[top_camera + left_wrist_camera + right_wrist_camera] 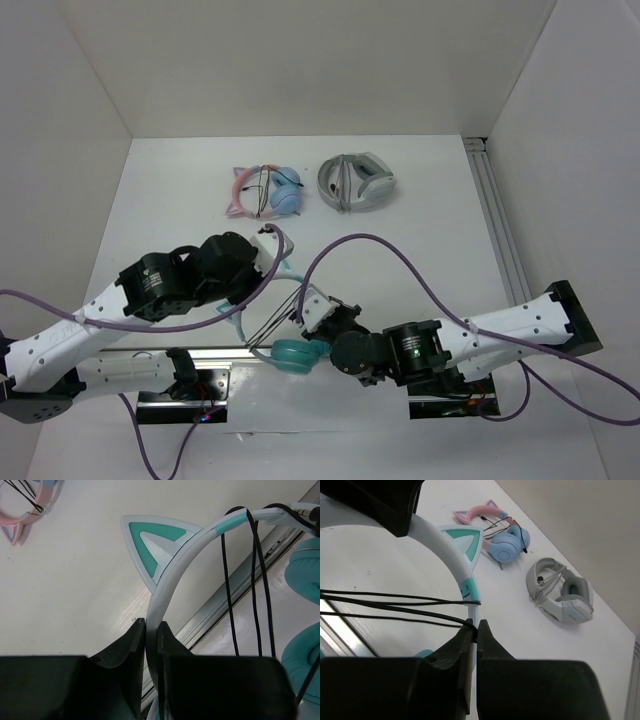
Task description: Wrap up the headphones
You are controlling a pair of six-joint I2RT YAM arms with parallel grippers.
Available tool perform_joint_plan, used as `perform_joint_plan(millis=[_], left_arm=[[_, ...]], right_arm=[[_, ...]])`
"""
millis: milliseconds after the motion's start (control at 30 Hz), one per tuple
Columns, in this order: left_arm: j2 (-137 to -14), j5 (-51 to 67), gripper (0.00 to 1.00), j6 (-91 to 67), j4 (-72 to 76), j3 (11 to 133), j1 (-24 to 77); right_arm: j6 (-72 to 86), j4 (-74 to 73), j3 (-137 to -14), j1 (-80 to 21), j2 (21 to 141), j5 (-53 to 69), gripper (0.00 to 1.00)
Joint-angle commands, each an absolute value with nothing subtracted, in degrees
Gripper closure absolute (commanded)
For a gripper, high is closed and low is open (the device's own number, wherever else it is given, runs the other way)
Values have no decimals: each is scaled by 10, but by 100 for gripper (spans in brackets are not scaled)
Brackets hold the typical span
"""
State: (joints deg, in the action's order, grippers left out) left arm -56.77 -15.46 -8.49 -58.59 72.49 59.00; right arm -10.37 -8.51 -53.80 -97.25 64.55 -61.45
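The teal headphones (300, 353) sit between my arms near the front edge, with the earcups low and the pale headband (172, 575) arching up. My left gripper (268, 260) is shut on the headband (152, 625), just below a teal cat ear (155, 545). Several strands of the thin black cable (252, 580) run across the band. My right gripper (305, 315) is shut on the cable at its fingertips (476, 625). Taut strands (395, 611) lead left from there, beside the headband (457, 560).
Pink-and-blue cat-ear headphones (265, 190) and grey-and-white headphones (357, 182) lie at the back of the table; both also show in the right wrist view (500, 537) (562, 592). A metal rail (225, 600) runs along the front, another (495, 215) along the right wall.
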Motion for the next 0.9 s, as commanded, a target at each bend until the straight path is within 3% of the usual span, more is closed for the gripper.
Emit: perform_joint_plan(millis=[0,700,767,867], left_arm=[[-562,-96,100,-69,-598,737,594],[-577,-60,100,-63,-615,766,594],[-577,-54,100,-58,-615,772,594],[-577,-54,100,-58,-621,783,594]], right_arm=[[-155,-21,-531,-975,645,-697,100],[-225,3,-503,-980,629,-719,100],[-219,-4,-497,-980,629,-719,93],[-203,-18,-497,-975,617,-719,91]])
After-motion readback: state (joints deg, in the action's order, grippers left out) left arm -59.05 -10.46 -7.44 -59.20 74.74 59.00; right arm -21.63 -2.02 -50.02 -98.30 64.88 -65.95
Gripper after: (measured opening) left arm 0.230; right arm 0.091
